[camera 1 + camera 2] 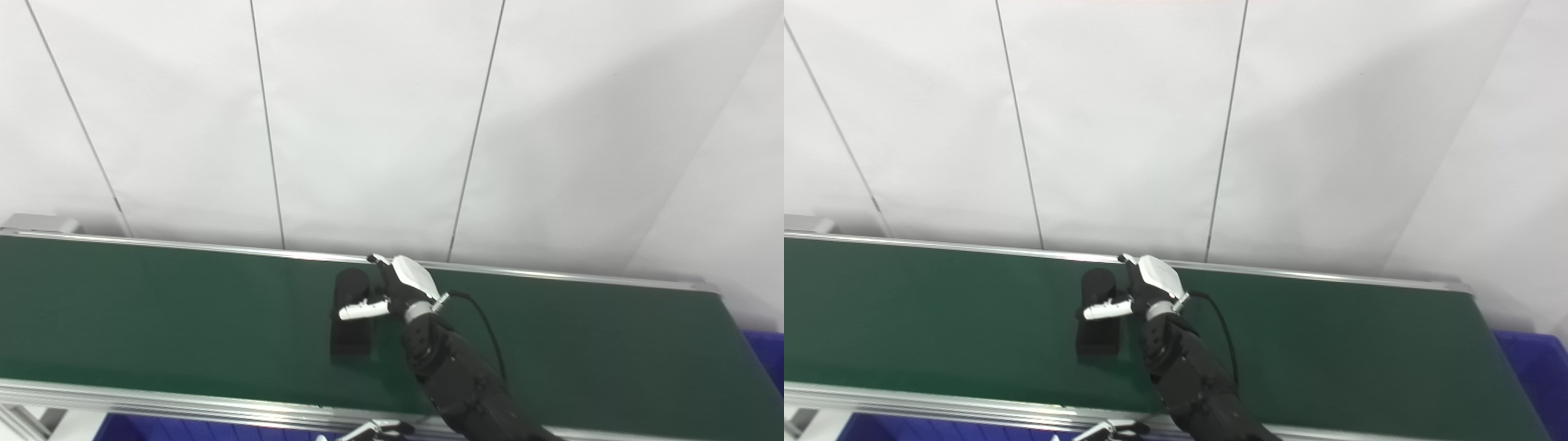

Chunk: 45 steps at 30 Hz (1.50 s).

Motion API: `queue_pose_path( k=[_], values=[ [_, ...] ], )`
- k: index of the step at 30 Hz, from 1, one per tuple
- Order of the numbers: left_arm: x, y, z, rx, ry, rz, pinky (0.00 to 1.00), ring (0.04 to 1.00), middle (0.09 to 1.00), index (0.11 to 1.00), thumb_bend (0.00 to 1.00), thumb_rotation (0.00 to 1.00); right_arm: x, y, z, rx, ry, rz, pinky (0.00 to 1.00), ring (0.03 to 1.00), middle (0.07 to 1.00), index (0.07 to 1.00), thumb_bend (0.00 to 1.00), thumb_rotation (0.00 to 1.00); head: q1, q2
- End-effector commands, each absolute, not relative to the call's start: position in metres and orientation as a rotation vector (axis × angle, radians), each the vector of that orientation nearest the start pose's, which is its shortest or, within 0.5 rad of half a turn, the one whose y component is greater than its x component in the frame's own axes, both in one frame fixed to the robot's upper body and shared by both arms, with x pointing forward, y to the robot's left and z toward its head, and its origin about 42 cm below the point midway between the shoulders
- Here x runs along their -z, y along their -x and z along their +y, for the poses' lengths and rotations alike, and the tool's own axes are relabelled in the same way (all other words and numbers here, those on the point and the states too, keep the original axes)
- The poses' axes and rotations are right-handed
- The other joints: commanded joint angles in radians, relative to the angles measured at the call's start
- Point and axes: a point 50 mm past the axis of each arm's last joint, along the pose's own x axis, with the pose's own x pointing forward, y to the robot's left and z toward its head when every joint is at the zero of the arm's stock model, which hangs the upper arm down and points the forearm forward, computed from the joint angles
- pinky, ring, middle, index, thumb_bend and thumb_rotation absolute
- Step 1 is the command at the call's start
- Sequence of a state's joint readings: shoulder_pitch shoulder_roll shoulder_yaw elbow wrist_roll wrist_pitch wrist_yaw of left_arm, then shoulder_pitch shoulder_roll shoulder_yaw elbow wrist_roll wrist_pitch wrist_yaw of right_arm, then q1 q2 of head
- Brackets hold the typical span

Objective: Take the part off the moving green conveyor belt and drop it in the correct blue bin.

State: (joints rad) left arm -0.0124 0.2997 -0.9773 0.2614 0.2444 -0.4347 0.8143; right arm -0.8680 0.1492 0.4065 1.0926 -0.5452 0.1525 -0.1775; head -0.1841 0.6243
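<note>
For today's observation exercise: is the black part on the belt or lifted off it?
On the belt. The black part lies flat on the green conveyor belt, with the right hand against it.

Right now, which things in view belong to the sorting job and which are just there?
Job:
- black part on the green belt
- right hand at the part
- blue bin at the belt's right end
- blue bin below the near rail

Just there:
- white wall
- left hand, only partly visible at the bottom edge
</note>
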Motion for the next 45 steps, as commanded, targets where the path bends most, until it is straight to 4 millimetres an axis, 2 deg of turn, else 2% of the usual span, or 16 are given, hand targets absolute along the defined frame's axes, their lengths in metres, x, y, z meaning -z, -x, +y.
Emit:
queue_pose_path(
  k=[1,7,11,14,17,18,19,20,21,23,24,25,27,30,34,45],
  values=[
    [-0.028,-0.177,0.134,0.287,-0.285,-0.320,0.44,0.539,0.649,0.713,0.74,0.53,-0.142,-0.473,0.007,-0.415,0.935,0.032,0.78,0.878,0.922,0.920,0.93,0.44,-0.002,0.001],
    [-0.027,-0.176,0.140,0.286,-0.287,-0.311,0.46,0.547,0.655,0.716,0.76,0.50,-0.126,-0.466,0.011,-0.426,0.952,0.032,0.77,0.870,0.918,0.911,0.93,0.47,-0.009,0.016],
    [-0.026,-0.173,0.146,0.284,-0.298,-0.307,0.49,0.567,0.667,0.722,0.78,0.51,-0.117,-0.460,0.013,-0.430,0.956,0.035,0.75,0.860,0.912,0.901,0.91,0.47,-0.008,0.023],
    [-0.027,-0.173,0.148,0.283,-0.300,-0.307,0.50,0.571,0.668,0.723,0.78,0.51,-0.110,-0.456,0.015,-0.438,0.964,0.033,0.73,0.847,0.901,0.895,0.91,0.46,-0.006,0.026],
    [-0.027,-0.172,0.150,0.285,-0.299,-0.303,0.51,0.583,0.669,0.722,0.78,0.48,-0.105,-0.451,0.016,-0.444,0.936,0.018,0.64,0.811,0.869,0.854,0.87,0.36,-0.006,0.030],
    [-0.027,-0.172,0.151,0.282,-0.305,-0.308,0.51,0.584,0.669,0.722,0.78,0.48,-0.104,-0.449,0.017,-0.437,0.908,-0.003,0.64,0.810,0.868,0.852,0.87,0.36,-0.006,0.036],
    [-0.027,-0.172,0.152,0.277,-0.311,-0.314,0.51,0.584,0.668,0.717,0.78,0.49,-0.103,-0.448,0.017,-0.430,0.887,-0.018,0.59,0.728,0.794,0.795,0.78,0.20,-0.007,0.037],
    [-0.026,-0.172,0.153,0.272,-0.318,-0.320,0.51,0.580,0.666,0.711,0.78,0.50,-0.103,-0.447,0.016,-0.428,0.872,-0.028,0.53,0.632,0.647,0.747,0.67,0.10,-0.008,0.038],
    [-0.026,-0.172,0.153,0.269,-0.322,-0.323,0.51,0.580,0.662,0.706,0.78,0.50,-0.103,-0.447,0.016,-0.427,0.862,-0.033,0.46,0.539,0.554,0.695,0.59,0.04,-0.008,0.038],
    [-0.026,-0.173,0.154,0.265,-0.324,-0.325,0.51,0.586,0.659,0.702,0.78,0.49,-0.103,-0.447,0.015,-0.433,0.843,-0.028,0.39,0.444,0.528,0.612,0.53,0.01,-0.009,0.039],
    [-0.026,-0.174,0.155,0.266,-0.320,-0.321,0.51,0.586,0.658,0.701,0.77,0.49,-0.102,-0.447,0.015,-0.436,0.831,-0.027,0.38,0.431,0.524,0.585,0.53,0.00,-0.009,0.039],
    [-0.026,-0.174,0.155,0.265,-0.317,-0.317,0.51,0.586,0.653,0.697,0.78,0.47,-0.102,-0.447,0.014,-0.439,0.825,-0.027,0.39,0.439,0.539,0.514,0.52,0.00,-0.010,0.040],
    [-0.026,-0.176,0.156,0.266,-0.316,-0.315,0.52,0.585,0.651,0.694,0.78,0.46,-0.102,-0.447,0.013,-0.442,0.816,-0.029,0.40,0.443,0.549,0.487,0.51,0.00,-0.012,0.040],
    [-0.026,-0.179,0.158,0.268,-0.319,-0.313,0.51,0.569,0.656,0.692,0.78,0.45,-0.100,-0.447,0.009,-0.435,0.803,-0.048,0.42,0.442,0.553,0.477,0.51,0.00,-0.013,0.040],
    [-0.025,-0.184,0.161,0.265,-0.329,-0.310,0.50,0.558,0.662,0.691,0.78,0.44,-0.098,-0.445,0.003,-0.397,0.759,-0.088,0.35,0.484,0.584,0.475,0.49,0.00,-0.018,0.041],
    [-0.024,-0.193,0.171,0.258,-0.353,-0.305,0.48,0.577,0.672,0.699,0.77,0.43,-0.100,-0.441,-0.016,-0.263,0.667,-0.152,0.38,0.473,0.551,0.487,0.49,0.00,-0.032,0.052]
  ],
)
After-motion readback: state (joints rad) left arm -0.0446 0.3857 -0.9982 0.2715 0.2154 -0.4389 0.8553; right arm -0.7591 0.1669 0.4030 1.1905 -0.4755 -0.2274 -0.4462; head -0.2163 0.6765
